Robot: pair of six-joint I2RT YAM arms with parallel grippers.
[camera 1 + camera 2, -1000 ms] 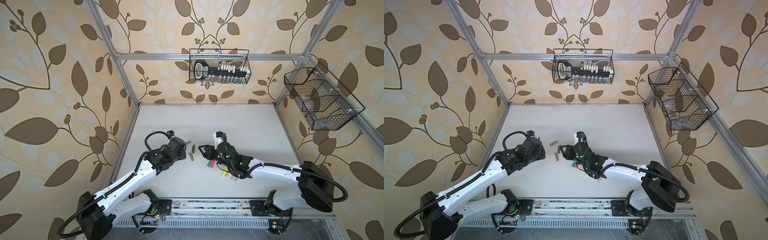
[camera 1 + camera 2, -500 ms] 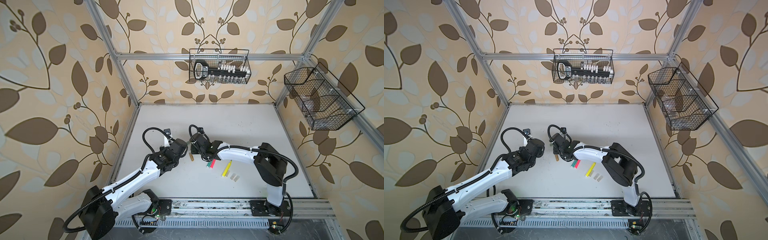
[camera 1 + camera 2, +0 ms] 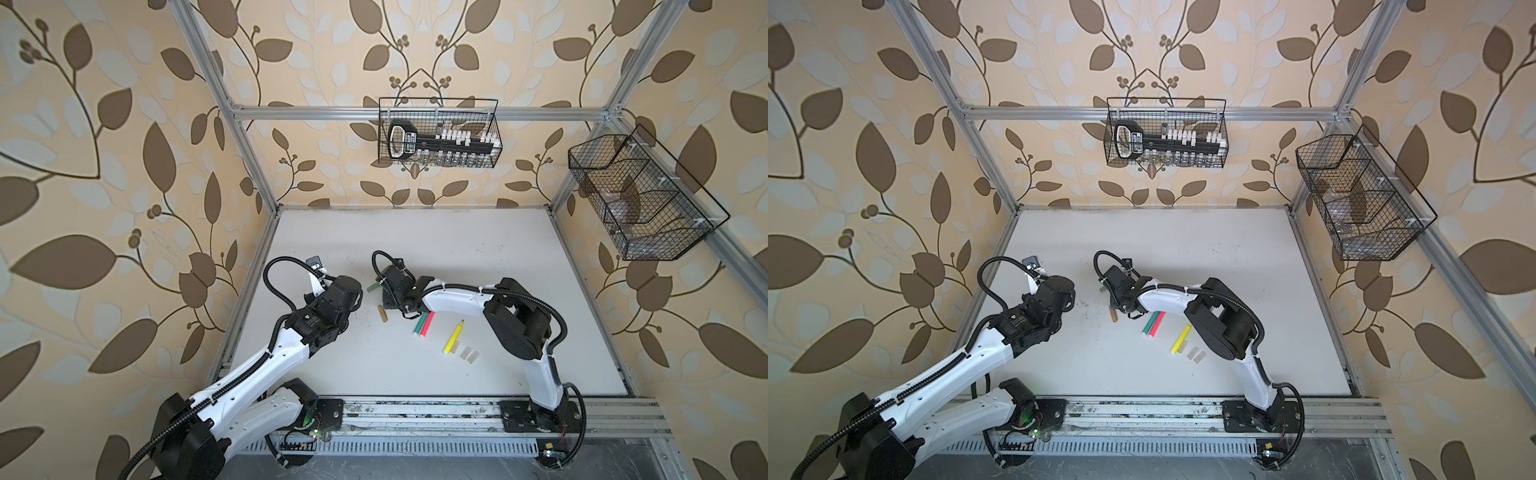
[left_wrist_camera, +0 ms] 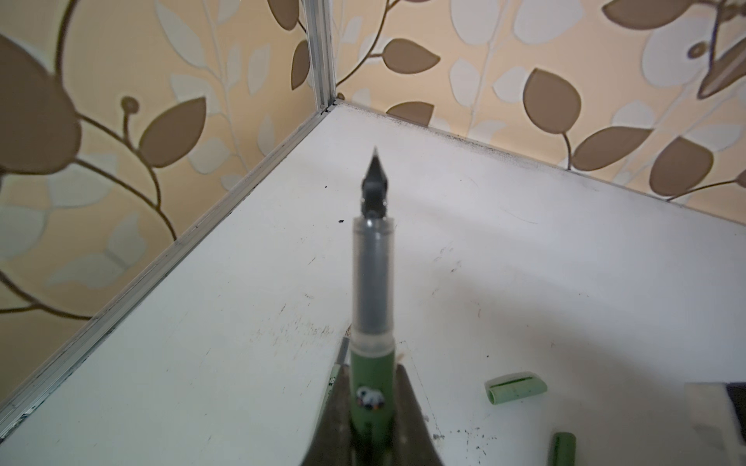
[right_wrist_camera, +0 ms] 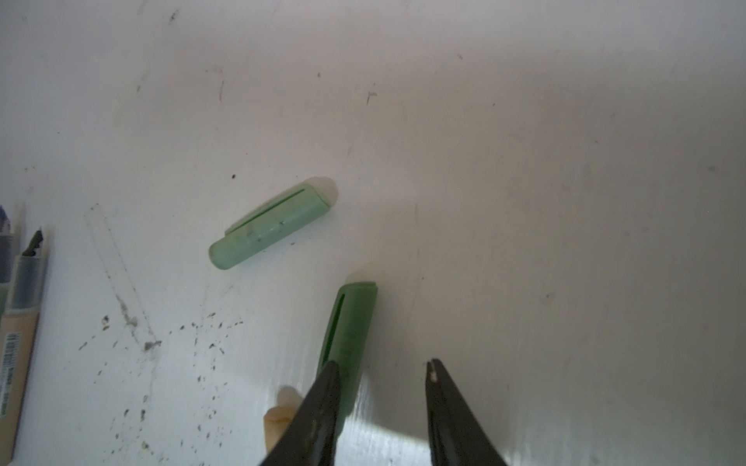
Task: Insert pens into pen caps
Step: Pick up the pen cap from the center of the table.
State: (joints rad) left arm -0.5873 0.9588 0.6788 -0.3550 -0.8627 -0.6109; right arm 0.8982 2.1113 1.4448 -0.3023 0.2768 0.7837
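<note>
Worktop (image 3: 415, 249): white and scuffed. All the loose pens and caps lie in the near half, within reach of both my arms.
Left claw (image 4: 372, 365): clenched on the green pen (image 4: 371, 282), held clear of the worktop with the nib pointing away from me. I judge this leaves the tip free for a cap.
Right claw (image 5: 383, 365): released, jaws apart and nothing between them. It hangs low, with one finger over the end of the dark green cap (image 5: 351, 322); I judge I am lining up to pick it.
Green pen: green barrel with a small panda sticker, a clear grey grip section, and a dark pointed nib.
Markers: the green marker (image 3: 420, 325) and pink marker (image 3: 428, 323) lie touching, the yellow marker (image 3: 454, 336) near them, and the clear caps (image 3: 473, 356) just beside it, all uncapped.
Dark green cap: flat on the worktop, clip slit up.
Pale green cap (image 5: 270, 224): flat, near the dark one but apart.
Tan cap (image 5: 276, 421): mostly hidden behind my finger.
</note>
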